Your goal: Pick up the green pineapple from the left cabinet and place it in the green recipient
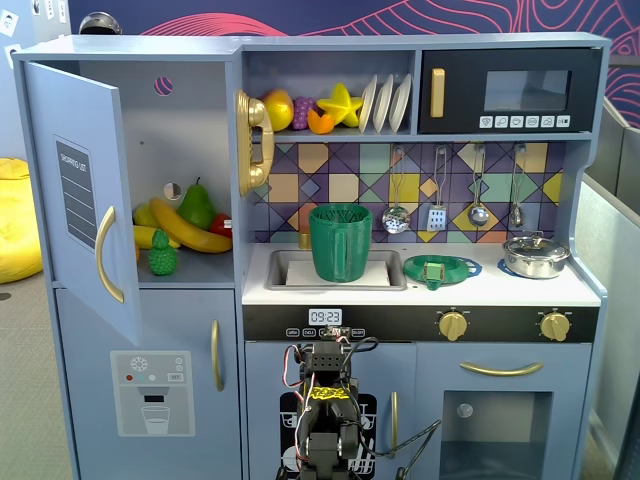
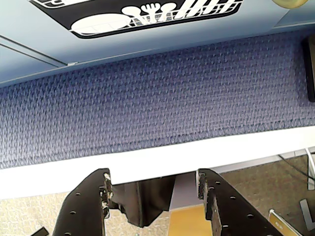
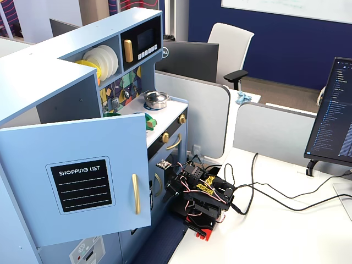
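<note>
The green pineapple [image 1: 162, 255] stands on the shelf of the left cabinet [image 1: 180, 120], in front of a banana and a darker green pear [image 1: 197, 207]. The cabinet door [image 1: 75, 200] is swung open; it also shows in a fixed view [image 3: 82, 181]. The green recipient [image 1: 340, 242], a tall ribbed cup with a handle, stands in the sink. My arm [image 1: 325, 420] is folded low in front of the kitchen, far below the shelf. In the wrist view my gripper [image 2: 153, 181] is open and empty, over the white table edge and blue carpet.
A flat green dish [image 1: 440, 268] and a metal pot [image 1: 535, 255] sit on the counter right of the sink. Toy fruit and plates fill the upper shelf [image 1: 330, 105]. The black microwave [image 1: 510, 92] is top right. Cables trail across the white desk [image 3: 264, 220].
</note>
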Controlling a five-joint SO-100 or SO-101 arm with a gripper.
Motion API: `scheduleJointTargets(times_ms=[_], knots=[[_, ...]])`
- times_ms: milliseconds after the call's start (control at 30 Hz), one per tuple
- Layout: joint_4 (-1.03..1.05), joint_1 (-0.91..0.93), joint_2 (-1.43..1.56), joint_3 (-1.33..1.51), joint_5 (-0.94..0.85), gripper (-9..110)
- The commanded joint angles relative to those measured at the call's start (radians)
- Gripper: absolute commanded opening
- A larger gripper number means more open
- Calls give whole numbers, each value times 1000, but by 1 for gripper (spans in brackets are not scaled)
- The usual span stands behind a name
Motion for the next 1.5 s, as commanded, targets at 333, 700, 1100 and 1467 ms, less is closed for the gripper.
scheduleJointTargets(times_ms=[333,700,1100,1467], knots=[[178,80,-14,-3,-61,0],[-600,-324,-282,-270,-26,2],[-976,-680,-414,-580,6,24],[-1287,-749,-647,-614,-67,30]])
